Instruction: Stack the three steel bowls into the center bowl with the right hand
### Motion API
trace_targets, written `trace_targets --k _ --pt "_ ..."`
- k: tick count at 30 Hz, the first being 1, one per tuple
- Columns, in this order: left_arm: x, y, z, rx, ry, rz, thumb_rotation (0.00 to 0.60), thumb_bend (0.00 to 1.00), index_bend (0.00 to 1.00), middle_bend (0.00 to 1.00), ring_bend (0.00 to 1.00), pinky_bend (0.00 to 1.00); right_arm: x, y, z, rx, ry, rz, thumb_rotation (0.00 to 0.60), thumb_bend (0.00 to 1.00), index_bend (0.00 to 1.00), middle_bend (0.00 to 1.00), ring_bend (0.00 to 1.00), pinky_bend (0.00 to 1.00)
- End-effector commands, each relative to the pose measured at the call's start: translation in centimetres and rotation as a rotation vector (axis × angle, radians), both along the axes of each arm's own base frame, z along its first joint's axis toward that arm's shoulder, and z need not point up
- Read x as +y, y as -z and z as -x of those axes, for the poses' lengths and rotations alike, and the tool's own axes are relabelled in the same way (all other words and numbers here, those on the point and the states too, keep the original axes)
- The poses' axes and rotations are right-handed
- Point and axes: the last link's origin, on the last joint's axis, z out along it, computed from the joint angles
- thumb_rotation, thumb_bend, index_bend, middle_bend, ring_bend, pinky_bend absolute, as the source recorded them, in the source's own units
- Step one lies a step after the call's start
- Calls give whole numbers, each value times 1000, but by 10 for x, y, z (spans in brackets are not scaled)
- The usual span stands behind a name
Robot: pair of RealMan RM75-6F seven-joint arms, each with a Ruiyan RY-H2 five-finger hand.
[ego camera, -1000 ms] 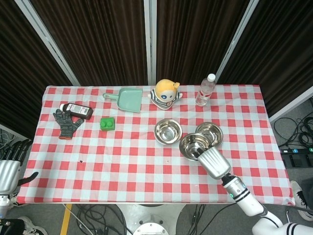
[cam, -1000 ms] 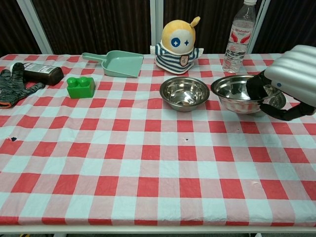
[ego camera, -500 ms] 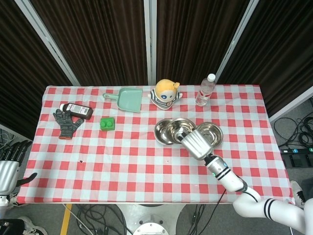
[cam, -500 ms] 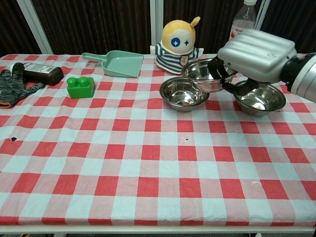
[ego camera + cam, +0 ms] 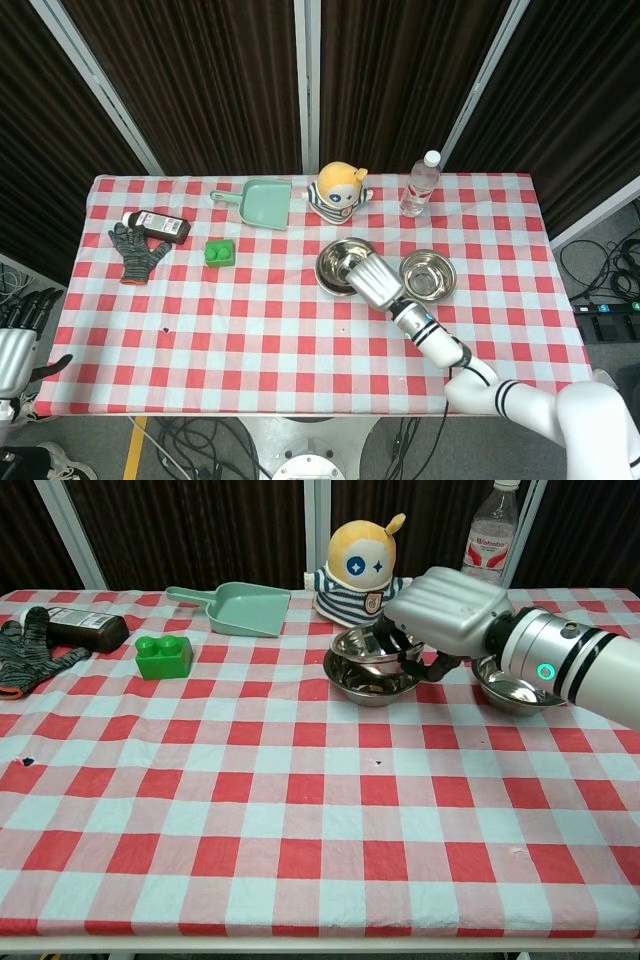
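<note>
My right hand [image 5: 447, 610] reaches over the center steel bowl [image 5: 366, 689] and grips a second steel bowl [image 5: 353, 642] by its right rim. The held bowl is still held up over the center bowl, slightly tilted. In the head view my right hand [image 5: 368, 280] covers the right half of these two bowls [image 5: 337, 262]. A third steel bowl [image 5: 516, 687] stands alone just to the right on the checkered cloth, also seen as the lone bowl [image 5: 428, 277]. My left hand [image 5: 20, 335] hangs off the table's left front corner, fingers apart and holding nothing.
Behind the bowls stand a yellow-headed striped doll [image 5: 366, 565] and a water bottle [image 5: 487, 542]. A green dustpan [image 5: 240, 609], a green block [image 5: 163, 657], a grey glove [image 5: 24, 652] and a dark bottle lie to the left.
My right hand carried the steel bowl from the right side leftward, past the right bowl, and lowered it toward the center bowl. The left hand stayed put.
</note>
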Motion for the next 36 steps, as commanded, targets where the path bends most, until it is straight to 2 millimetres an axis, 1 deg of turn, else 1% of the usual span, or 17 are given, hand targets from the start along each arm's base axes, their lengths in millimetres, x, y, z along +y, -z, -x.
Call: trace_targets --k 1,3,4,5,6,8,10,15,18,21,25,26,28,31,36 --pt "0 1 1 0 -1 5 600 37 155 199 134 217 -2 9 -2 7 11 -31 600 309 694 614 754 709" --pt "0 2 2 1 -2 8 600 38 155 199 134 217 -3 12 0 28 21 -57 600 137 589 537 753 709" --pt "1 2 2 -1 -1 9 600 38 155 199 135 217 -4 12 1 39 24 -68 600 65 521 490 753 709" --pt "1 2 2 -2 -1 10 600 38 155 199 135 217 -4 11 2 44 28 -72 600 19 440 442 751 709" --pt "1 2 2 -3 0 12 600 38 155 199 134 217 -5 10 2 44 37 -77 600 1 360 404 750 709" --pt "2 3 2 -4 1 15 600 38 155 199 134 217 -6 6 2 46 38 -74 600 0 250 352 749 709" --pt "2 4 2 -6 3 19 600 37 155 199 135 217 -7 -1 1 37 39 -61 600 0 196 313 748 709" --pt "3 5 0 -11 7 22 600 37 155 198 135 217 -9 -26 1 18 33 -5 600 0 182 300 749 709" --pt "4 7 -1 -12 10 27 600 37 155 199 134 217 -7 -44 10 25 52 21 600 0 181 309 749 709" --pt "5 8 -2 -12 14 32 600 37 155 199 134 217 -1 -59 26 45 85 33 600 0 181 322 750 710" --pt "6 11 -3 -12 18 38 600 37 155 199 134 217 10 -76 54 84 140 44 600 0 182 325 750 712" --pt "6 11 -3 -13 18 40 600 37 155 199 134 217 14 -80 63 87 173 40 600 0 189 326 750 712" --pt "7 12 -3 -14 18 43 600 37 155 199 134 217 20 -85 80 99 233 31 600 0 205 332 751 714" --pt "7 14 -4 -16 20 48 600 37 155 199 134 217 29 -91 98 108 291 29 600 0 212 345 754 718" --pt "8 16 -4 -12 25 56 600 38 155 199 135 218 39 -95 116 102 345 38 600 0 222 364 755 719"
